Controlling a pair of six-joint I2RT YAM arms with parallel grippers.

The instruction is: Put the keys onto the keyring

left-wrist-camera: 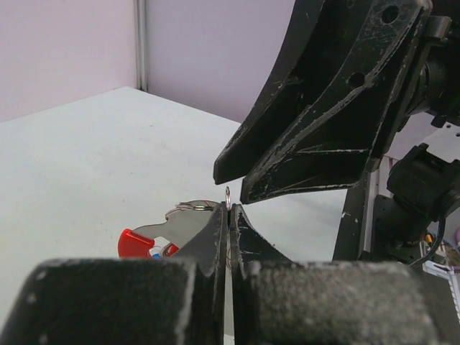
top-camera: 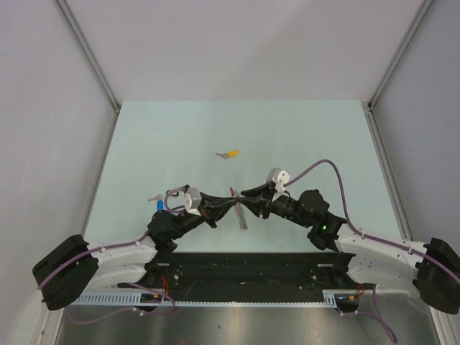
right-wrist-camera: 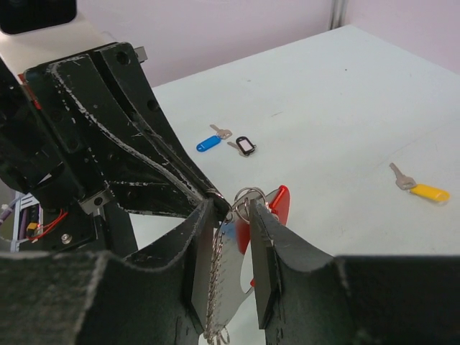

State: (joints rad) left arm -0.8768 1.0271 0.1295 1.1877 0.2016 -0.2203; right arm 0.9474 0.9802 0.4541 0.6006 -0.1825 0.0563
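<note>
From above, a pale green surface (top-camera: 302, 129) carries two black arms that meet near its middle, the left tool (top-camera: 224, 207) and right tool (top-camera: 249, 203) tip to tip. The keyring (top-camera: 241, 214) hangs between them, its chain trailing down toward the near edge. A yellow key (top-camera: 231, 154) lies alone farther out on the surface, well apart from both tools. From the left wrist, the left tool is clenched, with a thin silver ring of the keyring pinched upright at its tips; the keyring's red tag (left-wrist-camera: 136, 243) hangs just to the left, and the right tool looms directly above, its tips close to the ring. From the right wrist, the right tool's jaws stand apart on either side of the keyring's ring, red tag and dangling chain; whether they press on the metal cannot be told. Beyond, a blue key (right-wrist-camera: 208, 144) and a small black tag (right-wrist-camera: 246, 146) lie side by side on the surface, the yellow key off to the right.
</note>
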